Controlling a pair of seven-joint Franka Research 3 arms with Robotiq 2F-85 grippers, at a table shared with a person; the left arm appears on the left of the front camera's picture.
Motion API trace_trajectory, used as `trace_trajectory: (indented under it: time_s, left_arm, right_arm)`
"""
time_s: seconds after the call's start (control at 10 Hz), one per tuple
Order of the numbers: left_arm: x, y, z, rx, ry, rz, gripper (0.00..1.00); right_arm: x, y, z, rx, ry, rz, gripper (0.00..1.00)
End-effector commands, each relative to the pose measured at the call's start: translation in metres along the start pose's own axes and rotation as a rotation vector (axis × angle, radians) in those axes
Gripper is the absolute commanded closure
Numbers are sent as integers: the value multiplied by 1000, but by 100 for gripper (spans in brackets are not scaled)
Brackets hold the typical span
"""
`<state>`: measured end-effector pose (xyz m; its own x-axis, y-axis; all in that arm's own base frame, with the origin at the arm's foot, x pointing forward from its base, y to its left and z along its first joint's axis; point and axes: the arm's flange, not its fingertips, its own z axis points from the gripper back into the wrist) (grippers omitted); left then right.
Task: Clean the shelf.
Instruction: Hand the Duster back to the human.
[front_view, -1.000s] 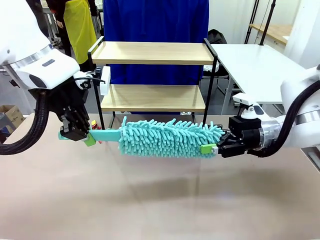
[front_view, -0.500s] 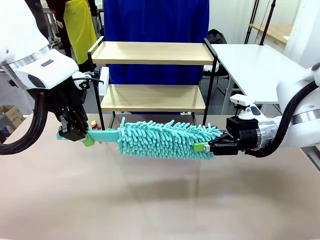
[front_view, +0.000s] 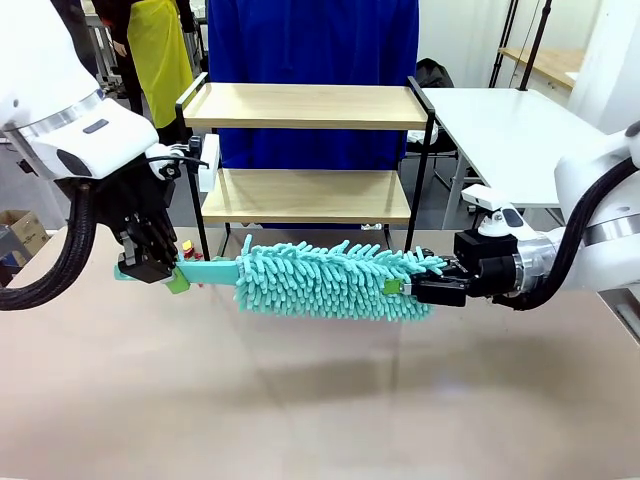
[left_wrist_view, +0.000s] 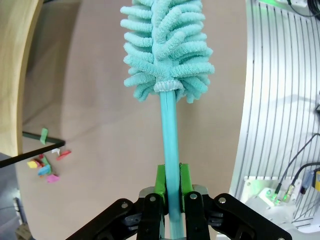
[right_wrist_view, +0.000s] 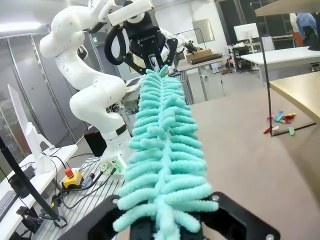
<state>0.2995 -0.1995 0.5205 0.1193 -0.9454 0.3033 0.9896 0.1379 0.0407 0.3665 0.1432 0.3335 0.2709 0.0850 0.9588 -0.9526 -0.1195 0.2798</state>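
A teal fluffy duster (front_view: 330, 280) hangs level above the beige tabletop (front_view: 300, 400), in front of the shelf (front_view: 305, 105). The shelf's two wooden boards are bare. My left gripper (front_view: 165, 275) is shut on the duster's flat teal handle (left_wrist_view: 170, 140), which its green pads (left_wrist_view: 160, 182) pinch from both sides. My right gripper (front_view: 400, 288) is shut on the fluffy tip at the other end. In the right wrist view the duster (right_wrist_view: 162, 150) runs away from my right gripper (right_wrist_view: 167, 222), whose fingers are buried in the fluff, towards the left gripper (right_wrist_view: 150, 55). The duster's head (left_wrist_view: 167, 45) points away from my left gripper (left_wrist_view: 170, 192).
Small coloured scraps (front_view: 187, 248) lie on the tabletop by the shelf's left front leg, scraps (left_wrist_view: 45, 167) also in the left wrist view. A blue (front_view: 310, 40) cloth hangs behind the shelf. A white table (front_view: 510, 120) stands at the back right.
The right gripper has slid left into the duster's tip and closed on it. The duster has hardly moved. The left gripper has kept its hold on the handle.
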Motion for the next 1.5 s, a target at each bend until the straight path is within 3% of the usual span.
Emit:
trace_trajectory:
  time_s: [0.0, 0.1, 0.2, 0.3, 0.4, 0.6, 0.7, 1.0, 1.2, 1.4]
  left_arm:
    - [3, -1, 3, 5, -23, -17, 87]
    - [3, -1, 3, 5, -23, -17, 87]
    - [0, 0, 0, 0, 0, 0, 31]
    - [-4, 7, 3, -14, -48, 5, 30]
    - [-8, 8, 9, -16, -85, 8, 0]
    - [-32, 17, 32, -48, -270, 2, 0]
    - [-57, 23, 46, -54, -366, 22, 4]
    - [-134, 28, 76, -52, -629, 28, 0]
    - [-180, 30, 73, -39, -700, 52, 0]
    - [-193, 29, 71, -42, -702, 43, 0]
  right_arm:
    - [3, 0, 0, 7, 9, 32, 100]
    - [3, -2, 0, 27, 20, 40, 100]
    - [6, -4, 1, 27, -29, -1, 100]
    - [0, 0, 0, 1, 2, 14, 100]
    - [0, 0, 0, 1, 2, 14, 100]
    - [0, 0, 0, 1, 2, 14, 100]
    - [0, 0, 0, 1, 2, 14, 100]
    - [0, 0, 0, 1, 2, 14, 100]
    - [0, 0, 0, 1, 2, 14, 100]
    - [0, 0, 0, 1, 2, 14, 100]
